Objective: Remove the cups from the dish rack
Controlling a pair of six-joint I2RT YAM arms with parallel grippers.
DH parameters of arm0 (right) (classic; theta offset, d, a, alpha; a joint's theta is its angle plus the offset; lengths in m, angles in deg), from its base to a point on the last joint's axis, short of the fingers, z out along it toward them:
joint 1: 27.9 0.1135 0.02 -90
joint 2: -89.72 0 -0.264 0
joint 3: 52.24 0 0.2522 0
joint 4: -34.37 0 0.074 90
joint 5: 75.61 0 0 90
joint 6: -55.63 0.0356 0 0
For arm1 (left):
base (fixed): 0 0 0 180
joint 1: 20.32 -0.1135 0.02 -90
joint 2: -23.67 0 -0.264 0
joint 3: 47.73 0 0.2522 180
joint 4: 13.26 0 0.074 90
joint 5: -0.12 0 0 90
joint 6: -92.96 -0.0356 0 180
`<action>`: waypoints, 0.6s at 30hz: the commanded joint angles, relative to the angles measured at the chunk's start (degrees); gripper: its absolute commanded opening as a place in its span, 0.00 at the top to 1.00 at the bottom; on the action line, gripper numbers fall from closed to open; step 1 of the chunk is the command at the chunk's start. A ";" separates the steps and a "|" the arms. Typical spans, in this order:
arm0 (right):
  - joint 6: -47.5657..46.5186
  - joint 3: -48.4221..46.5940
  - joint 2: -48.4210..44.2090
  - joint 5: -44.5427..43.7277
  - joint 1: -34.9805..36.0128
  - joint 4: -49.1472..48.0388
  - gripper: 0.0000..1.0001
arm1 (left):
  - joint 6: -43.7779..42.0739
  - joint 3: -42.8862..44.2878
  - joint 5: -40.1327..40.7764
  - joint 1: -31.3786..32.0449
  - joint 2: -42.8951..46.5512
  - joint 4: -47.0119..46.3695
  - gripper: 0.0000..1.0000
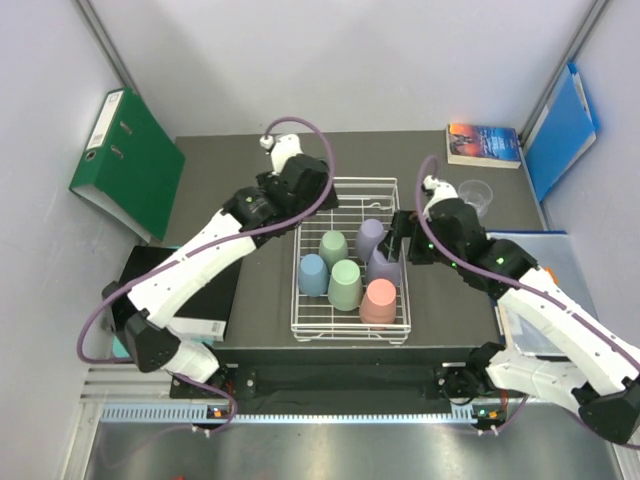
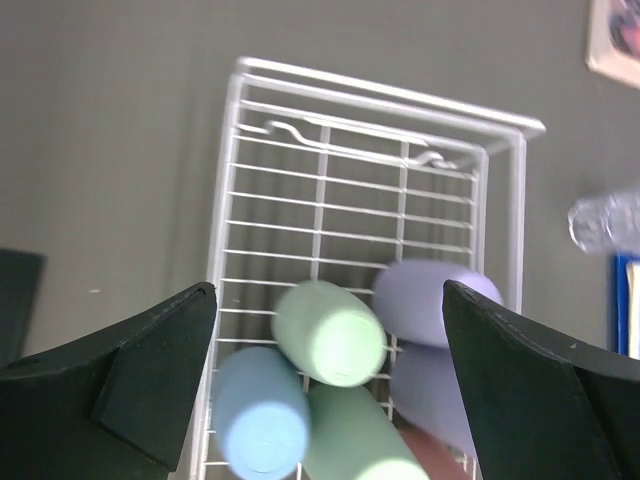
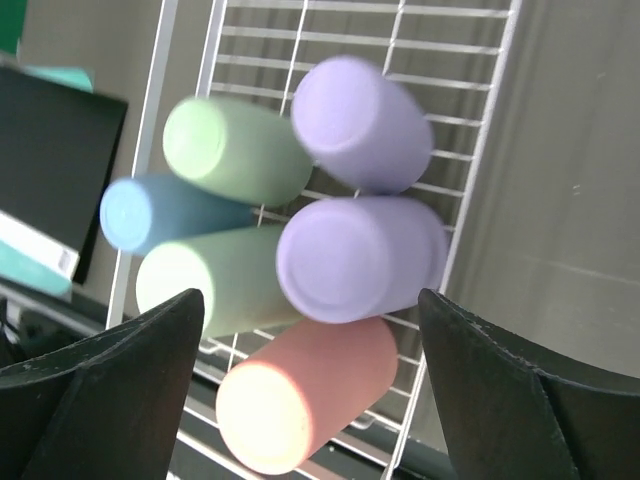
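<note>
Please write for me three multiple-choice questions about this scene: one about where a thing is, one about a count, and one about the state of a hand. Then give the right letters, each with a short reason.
1. Where is the clear glass?
A. Left of the dish rack
B. Right of the rack, near the book
C. Inside the rack

2. How many coloured cups are in the rack?
A. Four
B. Five
C. Six

3. The left hand is:
A. open and empty
B. shut on a blue cup
C. shut on a rack wire

Answers:
1 B: the top view shows it outside the rack, on the right.
2 C: two lilac, two green, one blue, one pink.
3 A: its wrist view shows the fingers wide apart with nothing held between them.
</note>
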 commanded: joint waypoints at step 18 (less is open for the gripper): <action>1.79 -0.17 10.56 -11.89 7.88 -1.15 0.12 | 5.34 -9.09 -0.98 -1.32 6.15 0.48 0.01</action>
